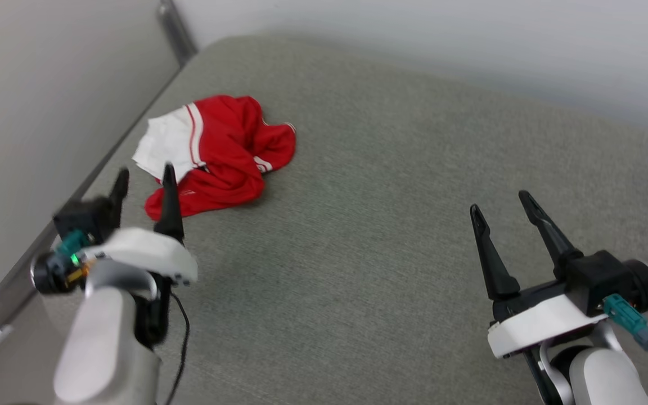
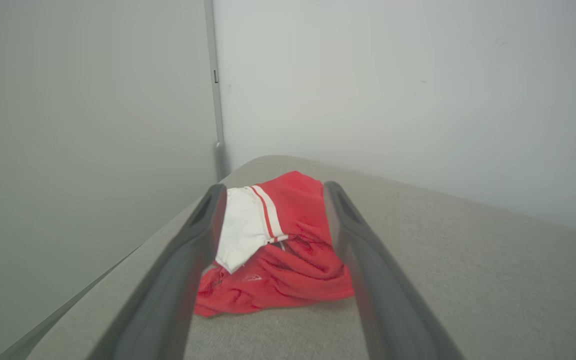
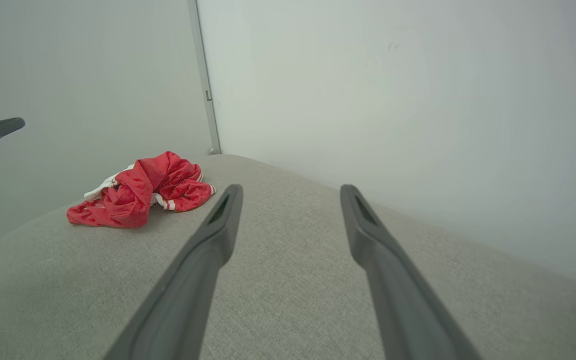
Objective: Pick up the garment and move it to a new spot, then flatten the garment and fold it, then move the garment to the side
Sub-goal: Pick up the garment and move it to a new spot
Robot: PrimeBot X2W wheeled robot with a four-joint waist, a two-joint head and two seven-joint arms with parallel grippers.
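The garment [image 1: 217, 154] lies crumpled near the far left of the grey cushion: bright red fabric with a white sleeve and striped trim. My left gripper [image 1: 144, 179] hangs open just short of its near edge, nothing between the fingers. Through the left wrist view the garment [image 2: 278, 250] sits framed between the two spread fingers [image 2: 193, 260]. My right gripper [image 1: 501, 208] is open over bare fabric at the lower right, well away from the shirt. The right wrist view has the garment [image 3: 140, 192] at the left, far from its fingertips.
The grey upholstered surface [image 1: 369, 225] ends at a left edge [image 1: 76, 191] close to a pale wall. A vertical metal strip [image 2: 215, 100] marks the wall corner behind the garment. Another wall runs along the far side.
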